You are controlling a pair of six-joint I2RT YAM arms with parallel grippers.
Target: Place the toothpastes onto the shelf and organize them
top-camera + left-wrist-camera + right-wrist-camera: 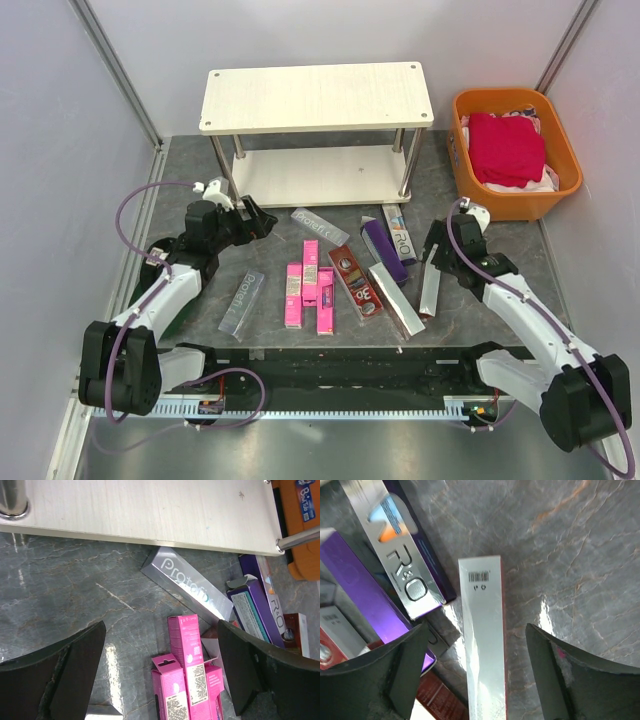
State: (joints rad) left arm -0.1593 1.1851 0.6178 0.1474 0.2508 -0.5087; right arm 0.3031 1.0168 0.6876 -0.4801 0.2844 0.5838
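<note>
Since your right hand (476,630) hangs open astride the silver carton (481,590), with a gap showing at each finger (395,670), I judge the step in hand to be the grasp itself. That carton lies flat on the tabletop (580,555) at about 4 o'clock in the top view. Its long axis runs 12 to 6, and it sits apart from the lettered carton (402,565) at its 10 o'clock.

Close across the narrow width, not the length. Square the fingers to the long sides first, so the box doesn't swivel when one pad lands before the other. Come low enough to catch the side walls, and squeeze gently, because thin card will likely dent. You look to sit toward its 12 o'clock end, so shift nearer the middle or it may droop on the lift.

The other toothpastes (322,285) lie scattered at the centre. None is on the shelf (315,95), which stands at 12 o'clock. Your left hand (245,220) is open too, holding nothing, near the shelf's front-left leg. Leave it out of the right arm's path to the boards.
</note>
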